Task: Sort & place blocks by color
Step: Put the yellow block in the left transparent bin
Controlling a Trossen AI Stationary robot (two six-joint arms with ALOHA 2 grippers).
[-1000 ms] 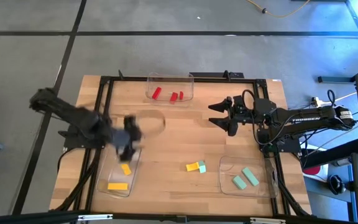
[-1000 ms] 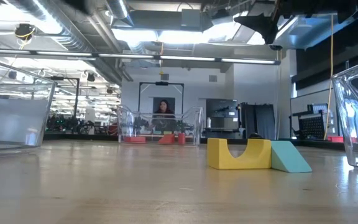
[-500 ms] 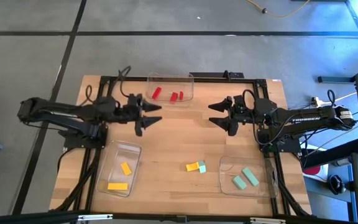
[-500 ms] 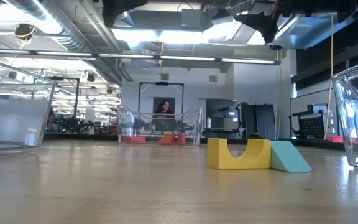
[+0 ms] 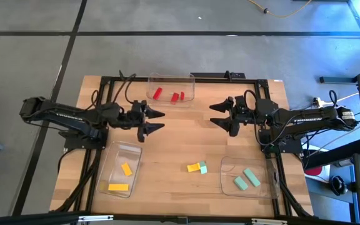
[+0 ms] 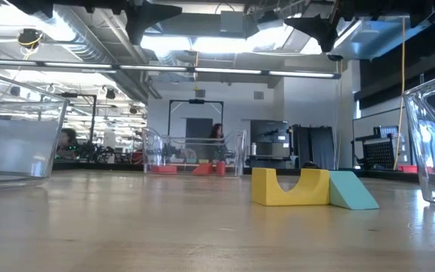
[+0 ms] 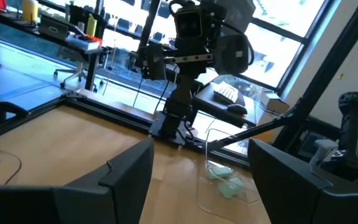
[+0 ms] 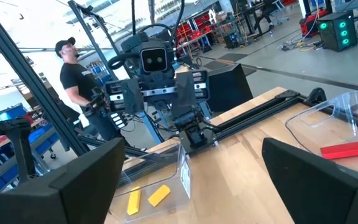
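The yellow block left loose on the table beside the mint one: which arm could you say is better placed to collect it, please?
Probably left: the yellow block belongs in the left-side tray, on that arm's side. Both pincers hover open.

the left end effector (image 5: 153,120) no longer sits low over the tray (image 5: 119,170) holding the yellow blocks (image 5: 122,177); it now hovers above bare counter (image 5: 180,137), near the tray with the red blocks (image 5: 169,95), fingers spread, facing the right arm. in the low view, the person (image 6: 218,134) in the background now stands further right.
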